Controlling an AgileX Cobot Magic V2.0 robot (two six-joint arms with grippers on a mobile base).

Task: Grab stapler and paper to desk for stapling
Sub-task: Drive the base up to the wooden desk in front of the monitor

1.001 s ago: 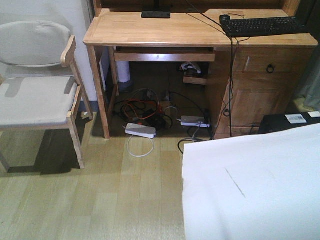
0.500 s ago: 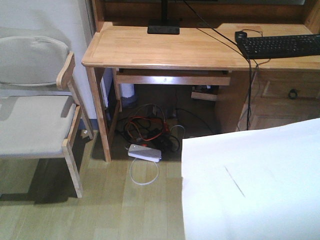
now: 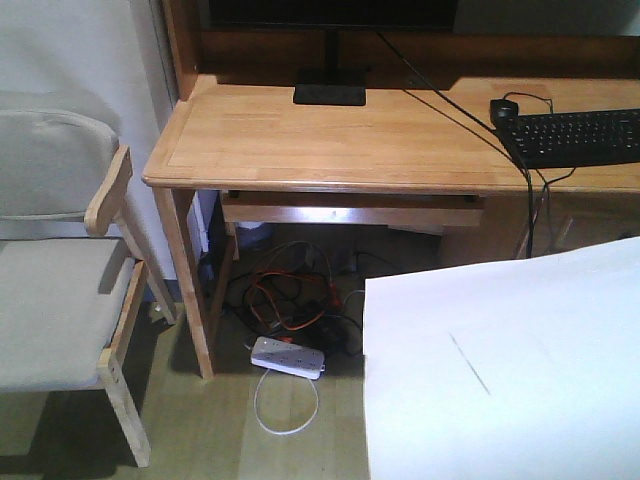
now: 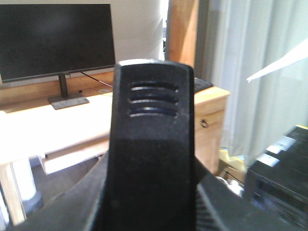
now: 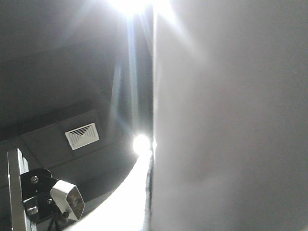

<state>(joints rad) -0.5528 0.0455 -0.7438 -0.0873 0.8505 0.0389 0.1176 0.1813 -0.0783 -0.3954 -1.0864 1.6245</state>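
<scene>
The paper, a large white sheet with a short faint line, hangs in the air at the lower right of the front view, in front of the desk. In the right wrist view the paper fills the right half and hides my right gripper's fingers. A corner of it shows in the left wrist view. My left gripper is shut on the black stapler, which stands upright between the jaws and blocks the view's centre. Neither arm shows in the front view.
On the desk are a monitor stand, a black keyboard and a mouse. A grey chair stands at the left. A power strip and cables lie under the desk. A black box sits right of the desk.
The front view has come closer to the desk, which now looks larger and nearer. The paper keeps its place at the lower right of the view.
</scene>
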